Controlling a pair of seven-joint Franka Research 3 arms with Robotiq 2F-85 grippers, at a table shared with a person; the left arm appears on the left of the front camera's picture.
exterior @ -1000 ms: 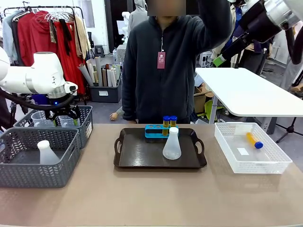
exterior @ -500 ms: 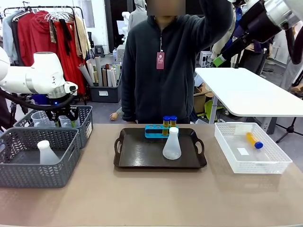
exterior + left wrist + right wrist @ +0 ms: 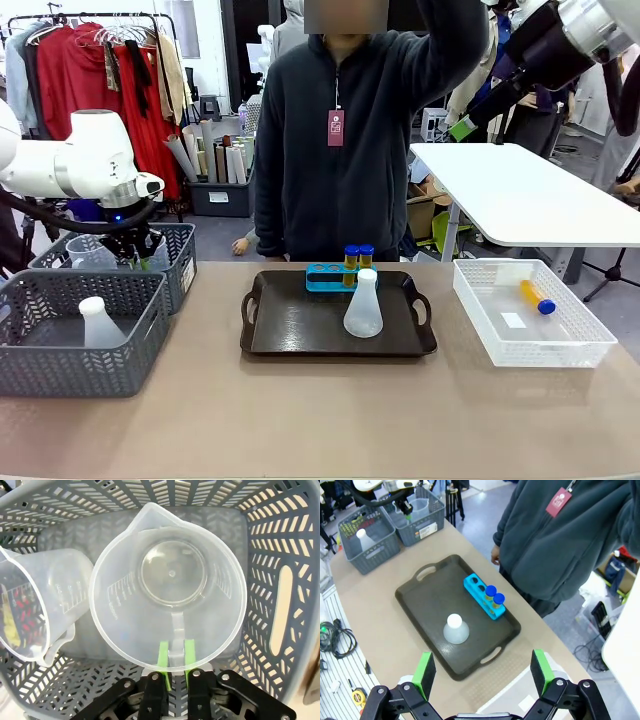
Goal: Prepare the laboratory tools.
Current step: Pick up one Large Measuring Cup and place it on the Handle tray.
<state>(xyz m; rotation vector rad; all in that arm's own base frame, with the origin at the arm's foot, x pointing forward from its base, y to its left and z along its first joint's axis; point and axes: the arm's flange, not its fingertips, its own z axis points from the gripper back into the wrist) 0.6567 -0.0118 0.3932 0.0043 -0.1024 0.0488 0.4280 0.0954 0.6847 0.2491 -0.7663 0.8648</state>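
The left gripper (image 3: pixel 173 656) is pinching shut the flat handle (image 3: pixel 174 630), at 6 o'clock, of the clear round spouted beaker (image 3: pixel 170 580) inside a grey lattice plastic basket (image 3: pixel 280 555). The right gripper (image 3: pixel 482 672) is hanging open.

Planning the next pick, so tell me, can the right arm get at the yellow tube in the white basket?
Probably yes. The yellow tube lies in the open-topped white basket on that arm's side, nothing covers it, and the right pincer hangs open and empty above the table.

Three tubes (image 3: pixel 351 257), two flasks (image 3: pixel 363 305), two beakers (image 3: pixel 170 590)
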